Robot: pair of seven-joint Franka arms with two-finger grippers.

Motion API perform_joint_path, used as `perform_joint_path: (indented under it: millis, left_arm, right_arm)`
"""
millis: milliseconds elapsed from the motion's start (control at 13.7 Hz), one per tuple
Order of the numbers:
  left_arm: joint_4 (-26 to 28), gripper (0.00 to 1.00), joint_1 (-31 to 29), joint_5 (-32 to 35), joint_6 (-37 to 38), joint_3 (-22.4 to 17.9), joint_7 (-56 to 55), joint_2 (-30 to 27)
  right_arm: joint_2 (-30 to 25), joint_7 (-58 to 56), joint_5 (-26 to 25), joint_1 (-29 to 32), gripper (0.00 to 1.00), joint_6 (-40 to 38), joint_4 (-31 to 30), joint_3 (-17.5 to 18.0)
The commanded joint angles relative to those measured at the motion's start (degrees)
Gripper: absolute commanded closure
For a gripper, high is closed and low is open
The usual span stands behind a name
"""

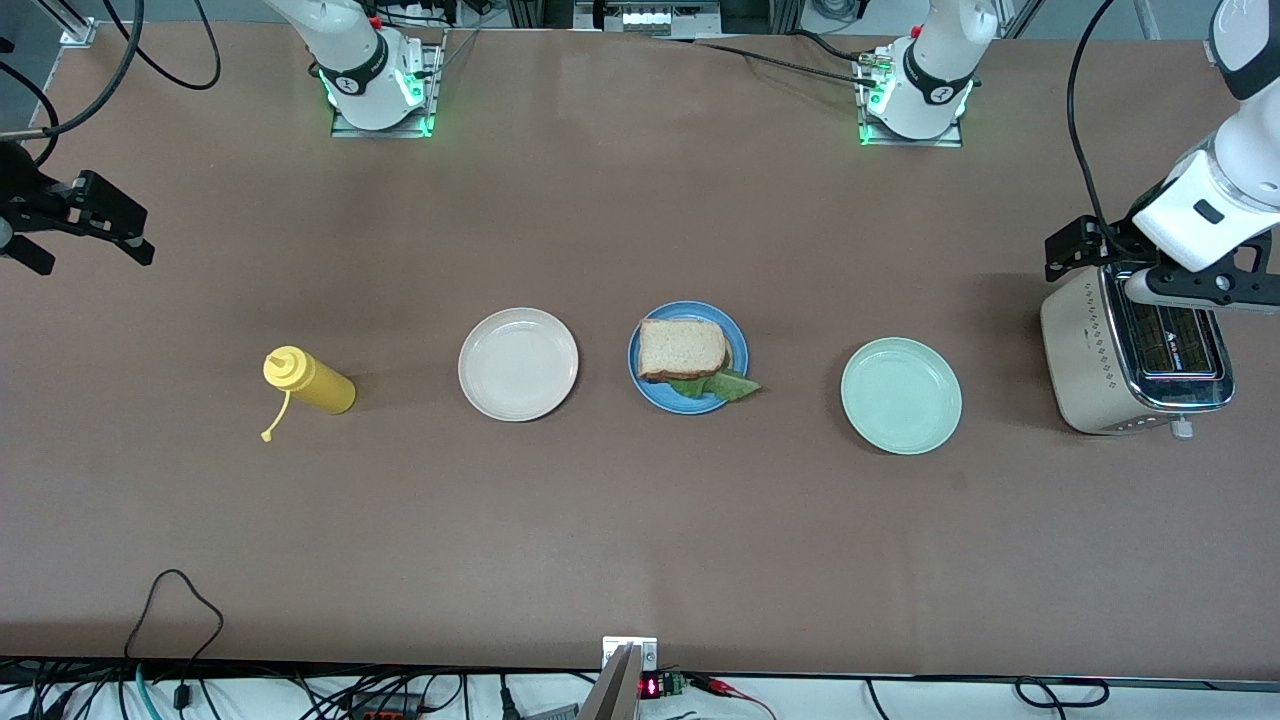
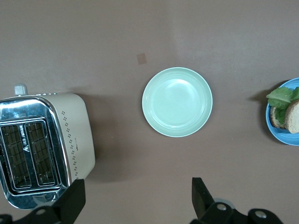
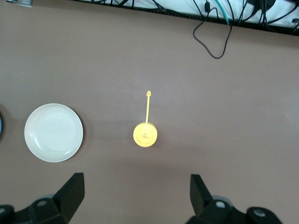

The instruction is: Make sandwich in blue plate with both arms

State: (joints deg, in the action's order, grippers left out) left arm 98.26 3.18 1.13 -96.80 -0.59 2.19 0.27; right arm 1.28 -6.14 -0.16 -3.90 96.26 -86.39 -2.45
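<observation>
A wide brown desk (image 1: 600, 520) carries a row of things. At the middle sits the blue plate (image 1: 688, 357), and on it lies the sandwich (image 1: 683, 350): bread on top, with a green lettuce leaf (image 1: 722, 386) sticking out over the plate's rim on the side nearer the front camera. Beside it toward the right arm's end is a cream plate (image 1: 518, 363), and past that a yellow squeeze bottle (image 1: 308, 381) with its cap hanging on a tether. Toward the left arm's end is a mint-green plate (image 1: 901, 395), then a silver toaster (image 1: 1135, 357) near the desk's edge.

The left hand (image 2: 138, 200) hangs over the toaster, fingers spread wide and holding nothing. The right hand (image 3: 137, 198) hangs over the desk at the right arm's end, above the bare surface near the bottle, fingers also spread wide and empty.

Both arm bases stand on metal plates with green lights. Black cables (image 1: 160, 600) trail across the desk's edge nearest the front camera, with more wiring and a small red display below that edge.
</observation>
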Motion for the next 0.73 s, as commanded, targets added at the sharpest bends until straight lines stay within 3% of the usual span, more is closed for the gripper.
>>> perform_joint_path:
  millis: [0, 656]
  left_arm:
    - [1.1, 0.0, 0.5, -0.9, -0.8, -0.5, -1.1, -1.1]
    - [0.6, 0.0, 1.0, -0.8, -0.5, -0.4, -2.6, -1.1]
  right_arm:
    - [0.6, -0.3, 0.5, 0.1, 0.0, -0.2, 2.0, 0.2]
    - [0.7, -0.4, 0.8, 0.3, 0.0, -0.2, 2.0, 0.1]
